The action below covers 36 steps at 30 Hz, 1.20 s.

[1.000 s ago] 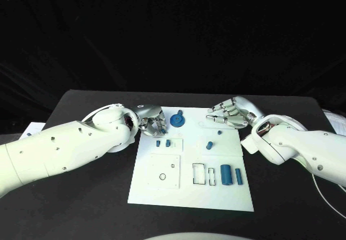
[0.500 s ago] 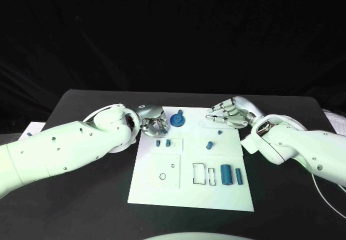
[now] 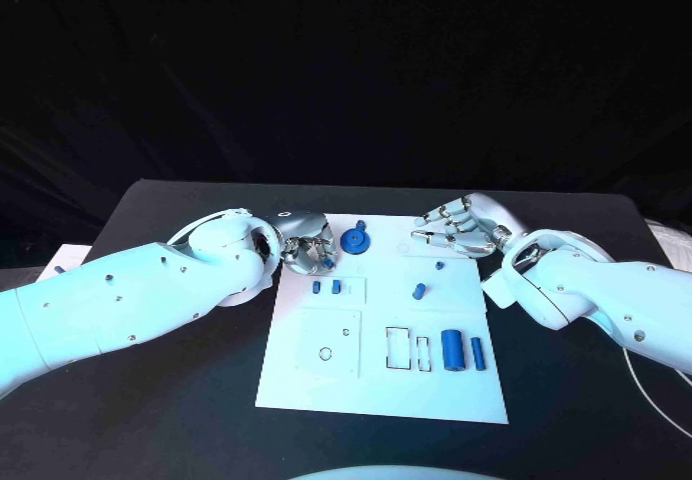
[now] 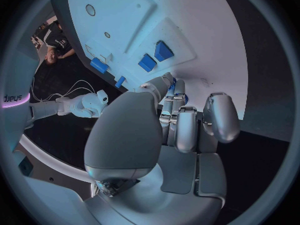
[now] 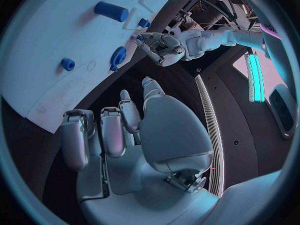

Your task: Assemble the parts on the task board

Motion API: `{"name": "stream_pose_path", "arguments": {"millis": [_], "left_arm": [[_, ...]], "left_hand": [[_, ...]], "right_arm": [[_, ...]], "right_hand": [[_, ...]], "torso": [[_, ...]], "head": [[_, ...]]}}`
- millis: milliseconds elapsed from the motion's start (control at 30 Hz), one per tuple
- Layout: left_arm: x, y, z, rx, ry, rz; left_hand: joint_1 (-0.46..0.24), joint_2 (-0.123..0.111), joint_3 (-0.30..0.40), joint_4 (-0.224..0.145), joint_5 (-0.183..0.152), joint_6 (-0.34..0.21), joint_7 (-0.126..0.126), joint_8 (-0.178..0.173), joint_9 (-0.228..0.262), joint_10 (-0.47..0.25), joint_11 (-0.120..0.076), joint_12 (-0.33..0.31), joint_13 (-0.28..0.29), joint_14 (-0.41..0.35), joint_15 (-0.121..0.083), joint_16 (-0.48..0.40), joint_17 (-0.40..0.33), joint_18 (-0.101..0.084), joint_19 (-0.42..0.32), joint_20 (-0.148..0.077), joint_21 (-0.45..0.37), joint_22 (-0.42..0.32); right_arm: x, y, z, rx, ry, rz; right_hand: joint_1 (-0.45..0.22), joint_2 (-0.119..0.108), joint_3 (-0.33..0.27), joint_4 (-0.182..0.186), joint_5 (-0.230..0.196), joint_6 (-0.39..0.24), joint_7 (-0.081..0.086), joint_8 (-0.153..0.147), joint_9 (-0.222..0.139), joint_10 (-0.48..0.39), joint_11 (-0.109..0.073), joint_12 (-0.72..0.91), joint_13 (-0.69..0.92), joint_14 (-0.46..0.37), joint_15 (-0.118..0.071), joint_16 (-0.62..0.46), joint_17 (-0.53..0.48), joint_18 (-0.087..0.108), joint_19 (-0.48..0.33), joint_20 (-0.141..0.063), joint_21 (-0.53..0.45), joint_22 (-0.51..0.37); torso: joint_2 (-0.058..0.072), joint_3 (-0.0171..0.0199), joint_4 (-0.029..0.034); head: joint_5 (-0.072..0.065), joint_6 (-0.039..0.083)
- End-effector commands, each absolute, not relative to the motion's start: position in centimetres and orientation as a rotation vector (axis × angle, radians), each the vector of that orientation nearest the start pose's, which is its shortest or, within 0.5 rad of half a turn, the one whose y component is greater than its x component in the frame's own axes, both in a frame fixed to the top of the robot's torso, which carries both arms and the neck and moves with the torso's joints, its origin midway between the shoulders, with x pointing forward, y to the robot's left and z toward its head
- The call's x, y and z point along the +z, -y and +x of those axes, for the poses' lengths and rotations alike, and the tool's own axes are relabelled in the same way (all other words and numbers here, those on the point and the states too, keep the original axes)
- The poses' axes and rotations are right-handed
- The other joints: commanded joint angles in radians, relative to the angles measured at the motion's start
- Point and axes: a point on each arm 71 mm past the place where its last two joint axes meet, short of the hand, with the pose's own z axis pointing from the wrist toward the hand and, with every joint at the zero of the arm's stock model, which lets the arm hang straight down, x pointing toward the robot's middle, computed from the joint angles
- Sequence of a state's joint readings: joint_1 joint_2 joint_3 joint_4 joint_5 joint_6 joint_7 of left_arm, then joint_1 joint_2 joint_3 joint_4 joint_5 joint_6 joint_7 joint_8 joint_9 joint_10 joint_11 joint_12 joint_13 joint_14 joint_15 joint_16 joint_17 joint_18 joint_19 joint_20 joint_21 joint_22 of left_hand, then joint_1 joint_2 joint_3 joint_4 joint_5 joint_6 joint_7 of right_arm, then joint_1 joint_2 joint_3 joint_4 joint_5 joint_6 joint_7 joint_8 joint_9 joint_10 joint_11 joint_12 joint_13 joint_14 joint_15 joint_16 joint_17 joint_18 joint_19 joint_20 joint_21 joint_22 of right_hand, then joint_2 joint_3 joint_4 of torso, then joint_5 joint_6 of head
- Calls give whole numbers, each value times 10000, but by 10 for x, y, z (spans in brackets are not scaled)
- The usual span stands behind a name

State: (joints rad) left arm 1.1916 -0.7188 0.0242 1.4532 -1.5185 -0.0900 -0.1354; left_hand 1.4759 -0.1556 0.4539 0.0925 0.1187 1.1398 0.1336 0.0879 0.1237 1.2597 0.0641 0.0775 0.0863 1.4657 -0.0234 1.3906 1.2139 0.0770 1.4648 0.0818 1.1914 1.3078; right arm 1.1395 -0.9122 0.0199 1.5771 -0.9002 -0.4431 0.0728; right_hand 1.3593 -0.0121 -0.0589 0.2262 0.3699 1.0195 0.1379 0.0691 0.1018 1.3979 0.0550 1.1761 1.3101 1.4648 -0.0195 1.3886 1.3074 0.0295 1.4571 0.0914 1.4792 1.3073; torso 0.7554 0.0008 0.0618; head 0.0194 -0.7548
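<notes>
- Left hand [image 3: 306, 243], fingers curled in on a small blue part, hovers at the task board's [image 3: 384, 390] far-left corner.
- Blue parts: gear [image 3: 355, 240] far, two cylinders [image 3: 462, 349] near-right.
- Right hand [image 3: 459, 229], fingers bent, empty, hovers far-right above the counter [image 3: 173, 400].

White screw-dotted arms [image 3: 130, 300], silver jointed left hand [image 3: 306, 245], right hand [image 3: 459, 228]

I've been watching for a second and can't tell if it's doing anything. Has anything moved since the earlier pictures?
Hardly anything. The left hand and right hand hover where they were at the far end of the task board, the left holding a small blue part. The blue parts, such as the gear and the large cylinder, lie unchanged.
</notes>
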Motion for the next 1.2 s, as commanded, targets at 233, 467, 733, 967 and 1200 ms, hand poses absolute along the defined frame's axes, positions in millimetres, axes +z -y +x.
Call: {"name": "stream_pose_path", "arguments": {"millis": [233,467,733,967,1200], "left_arm": [[-185,-150,499,-6242,-18253,3084],[-185,-148,499,-6240,-18151,3149],[-185,-147,500,-6198,-18159,3169],[-186,-148,500,-6059,-18303,3151],[-188,-149,502,-5840,-18490,3100]], "left_hand": [[-111,3,51,-16,-34,65,2,-55,9,64,0,-40,13,367,59,37,1,-127,353,5,18,1722],[-119,5,67,-23,-41,70,-1,-59,9,59,-1,-50,14,367,58,41,6,-130,356,5,34,1727],[-123,7,76,-27,-44,75,-2,-59,10,61,-2,-52,15,365,57,36,-5,-131,357,5,40,1729],[-168,-11,103,-37,-68,74,3,-76,7,11,12,-94,10,360,62,34,-16,-129,355,7,27,1729],[-334,-85,223,-59,-141,-121,99,-220,-60,-250,106,-167,-35,340,137,20,-70,-125,343,49,-46,1720]], "right_arm": [[-181,222,474,10061,-16089,3828],[-181,223,474,10052,-16094,3833],[-181,223,474,10055,-16093,3831],[-181,223,474,10054,-16101,3831],[-181,222,474,10067,-16108,3823]], "right_hand": [[-8,93,-52,13,38,35,0,6,13,14,-36,24,307,575,-6,-34,592,119,-78,1,-57,1128],[-8,93,-52,13,38,35,0,6,13,14,-36,24,307,575,-6,-34,592,119,-78,1,-57,1128],[-5,101,-69,17,58,47,-3,11,16,13,-40,16,298,575,-10,-40,592,123,-88,-1,-68,1114],[-5,101,-69,17,58,47,-3,11,16,13,-40,16,298,575,-10,-40,592,123,-88,-1,-68,1114],[-5,101,-69,17,58,47,-3,11,16,13,-40,16,298,575,-10,-40,592,123,-88,-1,-68,1114]], "torso": [[15,0,-14],[3,2,3],[2,4,-3],[-3,2,7],[0,5,-3]], "head": [[-34,-12],[-61,-25],[-55,-12],[-56,-14],[-52,-12]]}}
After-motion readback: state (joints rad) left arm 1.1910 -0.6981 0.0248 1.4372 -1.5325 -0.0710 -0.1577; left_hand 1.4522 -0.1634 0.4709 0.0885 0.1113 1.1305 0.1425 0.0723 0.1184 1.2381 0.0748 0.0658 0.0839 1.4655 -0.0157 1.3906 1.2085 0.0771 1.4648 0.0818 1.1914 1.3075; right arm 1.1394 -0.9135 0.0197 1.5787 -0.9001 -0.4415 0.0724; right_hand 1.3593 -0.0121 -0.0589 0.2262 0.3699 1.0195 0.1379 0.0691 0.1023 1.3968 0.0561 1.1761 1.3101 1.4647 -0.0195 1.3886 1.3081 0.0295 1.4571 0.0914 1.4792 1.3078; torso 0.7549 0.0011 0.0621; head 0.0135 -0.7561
